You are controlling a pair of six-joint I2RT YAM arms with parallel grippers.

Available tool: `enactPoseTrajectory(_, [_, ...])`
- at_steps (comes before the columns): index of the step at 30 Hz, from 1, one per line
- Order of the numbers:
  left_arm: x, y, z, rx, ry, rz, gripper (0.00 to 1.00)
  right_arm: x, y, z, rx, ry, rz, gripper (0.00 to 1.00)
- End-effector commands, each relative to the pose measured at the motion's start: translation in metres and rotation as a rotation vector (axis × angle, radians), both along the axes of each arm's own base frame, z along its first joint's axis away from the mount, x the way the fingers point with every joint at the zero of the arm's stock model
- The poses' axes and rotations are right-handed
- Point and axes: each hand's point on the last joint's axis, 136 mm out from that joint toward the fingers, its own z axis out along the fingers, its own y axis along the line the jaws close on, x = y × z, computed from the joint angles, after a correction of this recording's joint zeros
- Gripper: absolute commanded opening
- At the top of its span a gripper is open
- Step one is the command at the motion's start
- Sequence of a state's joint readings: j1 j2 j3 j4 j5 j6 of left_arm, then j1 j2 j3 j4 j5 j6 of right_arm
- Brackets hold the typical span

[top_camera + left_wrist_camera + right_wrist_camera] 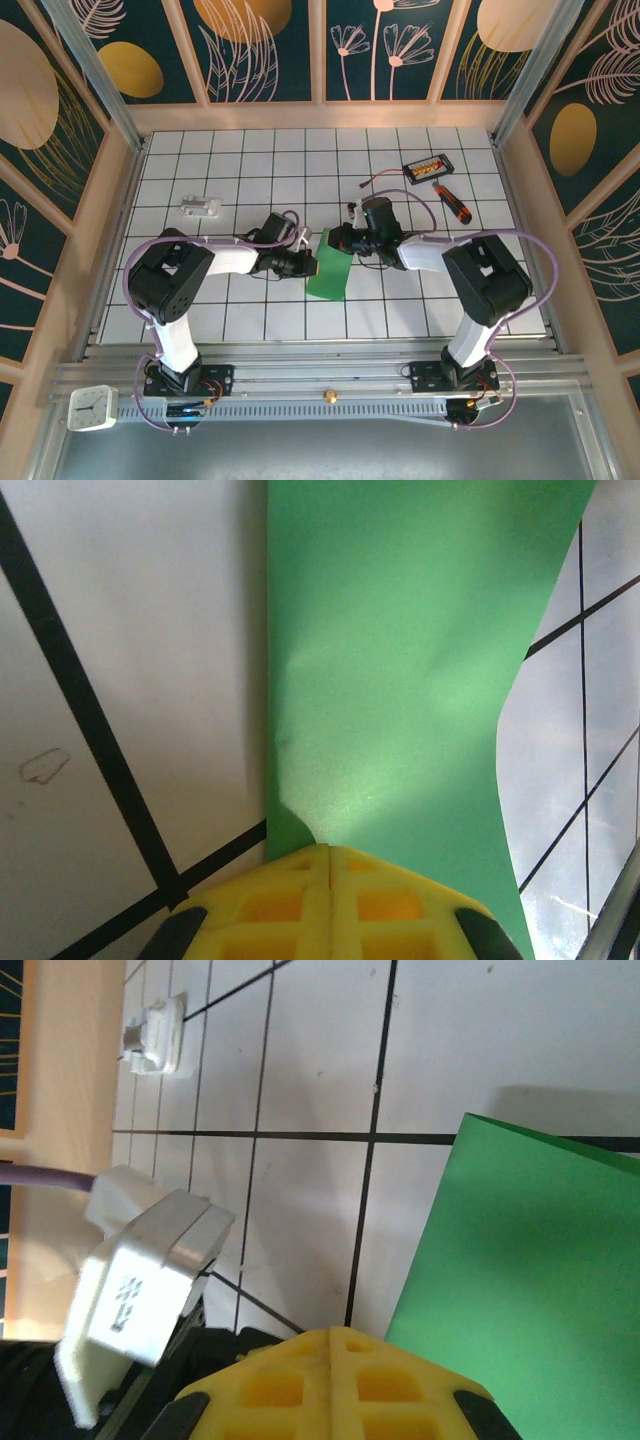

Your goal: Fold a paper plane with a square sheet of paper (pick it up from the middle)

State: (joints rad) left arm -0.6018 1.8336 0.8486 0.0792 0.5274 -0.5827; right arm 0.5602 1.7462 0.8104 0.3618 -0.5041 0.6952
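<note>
A white tiled table (500, 290) is seen from above, with the left arm (180, 275) and the right arm (485, 270) both bent inward toward its middle. There a green sheet of paper (330, 272) is laid, folded to a narrow oblong, with its near end flat on the tiles and its far end lifted between the two wrists.

The left gripper (307, 262) is placed at the sheet's left edge. In the left wrist view its yellow fingers (300, 900) are pressed fully together, and the sheet (400, 680) is pinched at their tips (330, 852), where the paper is dimpled.

The right gripper (338, 240) is set at the sheet's far end. In the right wrist view (330, 1335) its jaws are likewise closed tight. The sheet's edge (530, 1280) is seen just beside the fingertips, on their right. Whether the paper is held there cannot be told.

Well beyond the sheet to the far right, a small black box with orange parts (428, 167) is found, and a black-and-orange screwdriver (452, 203) is laid just nearer than it. Far left of the sheet a small white plastic part (200, 207) is set on the tiles.
</note>
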Motion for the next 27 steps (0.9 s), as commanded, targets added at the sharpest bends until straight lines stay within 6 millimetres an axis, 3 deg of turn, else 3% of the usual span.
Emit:
enactPoseTrajectory(1, [-0.026, 0.029, -0.045, 0.156, 0.115, 0.008, 0.0, -0.002, 0.018, -0.007, 0.034, 0.056, 0.034, 0.0])
enactPoseTrajectory(8, [-0.025, 0.029, -0.045, 0.153, 0.115, 0.013, 0.0, -0.005, 0.03, -0.031, -0.006, 0.106, 0.072, 0.0])
enactPoseTrajectory(20, [-0.025, 0.03, -0.046, 0.16, 0.114, 0.01, 0.0, -0.004, 0.032, -0.059, -0.088, 0.133, 0.091, 0.0])
enactPoseTrajectory(27, [-0.033, 0.039, -0.052, 0.207, 0.128, -0.007, 0.0, 0.01, 0.02, -0.078, -0.194, 0.127, 0.063, 0.0])
